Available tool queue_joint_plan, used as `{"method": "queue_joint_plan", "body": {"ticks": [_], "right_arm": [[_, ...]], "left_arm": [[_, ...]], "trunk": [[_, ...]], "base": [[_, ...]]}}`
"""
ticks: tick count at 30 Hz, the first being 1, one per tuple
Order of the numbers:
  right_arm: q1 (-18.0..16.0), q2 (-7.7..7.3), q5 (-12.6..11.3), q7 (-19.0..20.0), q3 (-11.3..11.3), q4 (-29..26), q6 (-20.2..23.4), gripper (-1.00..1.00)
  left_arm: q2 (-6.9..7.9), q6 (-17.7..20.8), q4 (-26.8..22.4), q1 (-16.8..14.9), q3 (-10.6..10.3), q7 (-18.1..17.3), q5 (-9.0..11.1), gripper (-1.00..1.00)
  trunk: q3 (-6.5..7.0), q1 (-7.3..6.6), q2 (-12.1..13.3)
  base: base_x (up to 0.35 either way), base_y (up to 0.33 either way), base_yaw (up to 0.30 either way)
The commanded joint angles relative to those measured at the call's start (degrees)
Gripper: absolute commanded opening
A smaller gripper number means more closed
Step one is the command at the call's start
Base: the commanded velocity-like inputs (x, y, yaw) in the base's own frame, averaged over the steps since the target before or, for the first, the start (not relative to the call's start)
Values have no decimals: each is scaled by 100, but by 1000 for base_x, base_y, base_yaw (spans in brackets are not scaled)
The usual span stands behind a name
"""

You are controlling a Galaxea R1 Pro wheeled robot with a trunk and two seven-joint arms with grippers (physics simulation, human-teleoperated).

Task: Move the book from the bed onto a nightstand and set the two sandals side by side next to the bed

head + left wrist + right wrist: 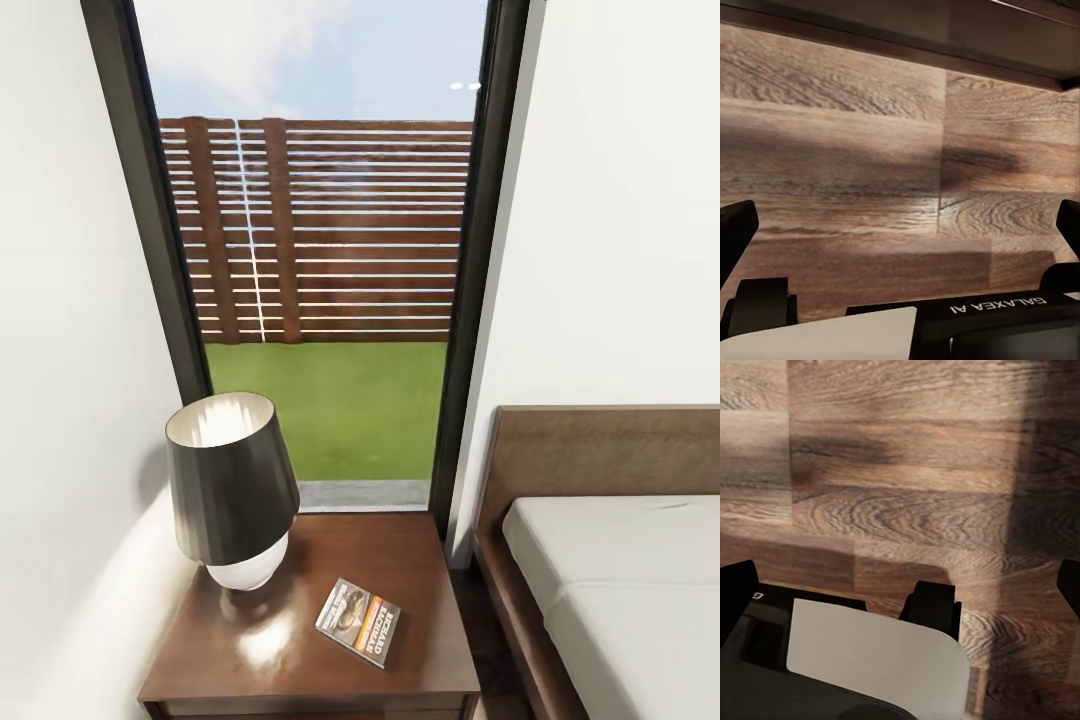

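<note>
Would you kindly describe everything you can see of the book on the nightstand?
The book is a thin paperback with a dark cover, an orange band and white lettering reading "RICHARD BACHMAN". It lies flat, closed and cover up, turned at an angle, on the glossy reddish-brown top of the nightstand, toward its front right part. It sits apart from the lamp and touches only the nightstand top.

dark paperback book (358, 621) flat on nightstand (420, 560), white-mattressed bed (620, 590) just beside

Bright window (320, 250) daylight, glare on glossy nightstand (270, 640), soft floor (870, 150) shadows.
</note>
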Motion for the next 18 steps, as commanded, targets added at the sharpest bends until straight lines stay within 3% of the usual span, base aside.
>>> {"method": "queue_joint_plan", "body": {"ticks": [1,7,12,18], "right_arm": [[-7,-4,37,15,-14,7,5,100],[-7,25,58,22,-14,13,7,100],[-7,288,54,23,-14,8,6,100],[-7,337,59,24,-14,7,6,100]], "left_arm": [[-2,-26,5,-4,46,-11,-60,100],[-14,-27,5,-4,47,-11,-68,100],[-17,-27,5,-4,47,-11,-69,100],[-16,-27,5,-4,47,-11,-70,100]], "trunk": [[-6,-1,-3],[-6,-1,-3],[-6,-1,-3],[-6,-1,-3]], "base": [[0,0,0],[0,0,0],[0,0,0],[0,0,0]]}}
